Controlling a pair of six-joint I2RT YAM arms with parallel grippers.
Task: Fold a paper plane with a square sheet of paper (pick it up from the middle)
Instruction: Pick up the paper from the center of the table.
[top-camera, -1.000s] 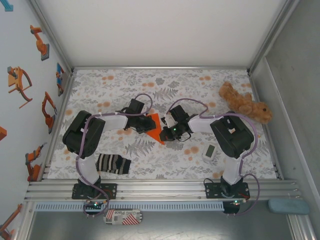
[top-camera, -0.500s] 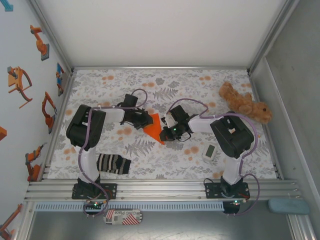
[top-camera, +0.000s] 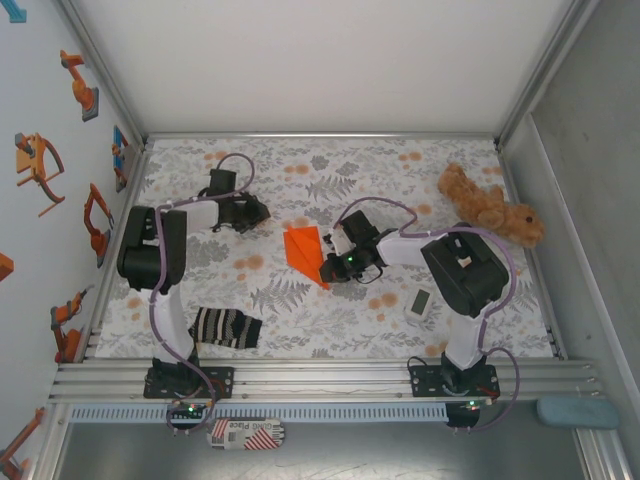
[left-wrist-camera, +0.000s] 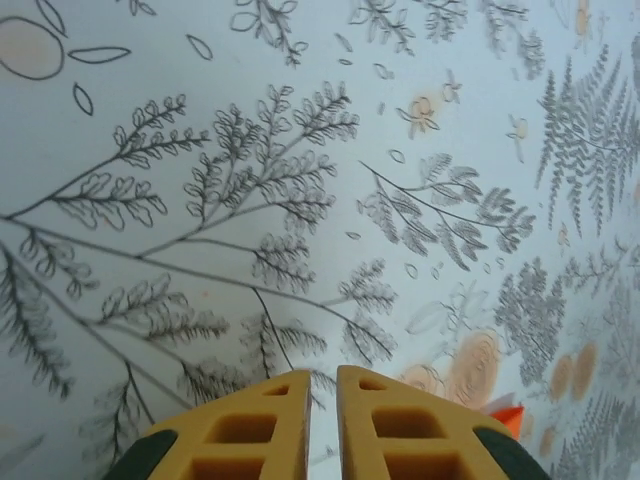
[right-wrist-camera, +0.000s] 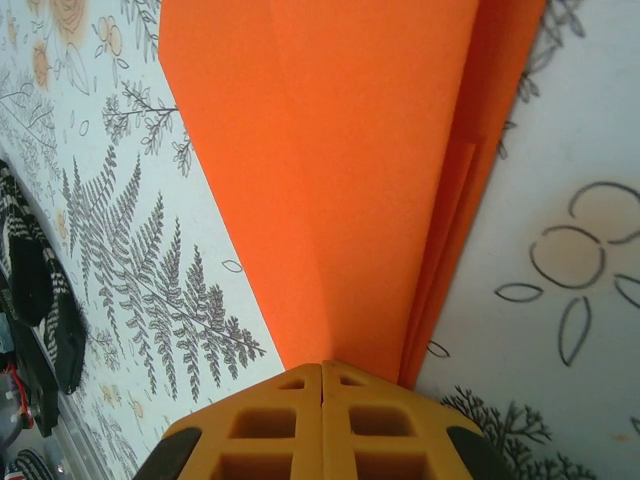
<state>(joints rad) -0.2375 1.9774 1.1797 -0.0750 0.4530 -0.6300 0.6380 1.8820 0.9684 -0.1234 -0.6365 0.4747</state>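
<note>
The orange paper (top-camera: 302, 248), folded to a narrow pointed shape, lies on the flowered table (top-camera: 400, 170) near the middle. The right gripper (top-camera: 325, 270) is clamped on its near tip — in the wrist view the fingers (right-wrist-camera: 260, 425) press together over the layered edge. The left gripper (top-camera: 260, 214) is well apart to the left, low over the table — its fingers (left-wrist-camera: 250, 430) seemingly a sliver apart, nothing between them.

A robot lab cell is shown: a table (top-camera: 400, 170) in floral cloth is boxed in by white panels (top-camera: 330, 60), with aluminium rails (top-camera: 320, 375) behind the jaws. Robot stickers (top-camera: 38, 165) are seen on the wall (top-camera: 50, 240) left of the jaws.
</note>
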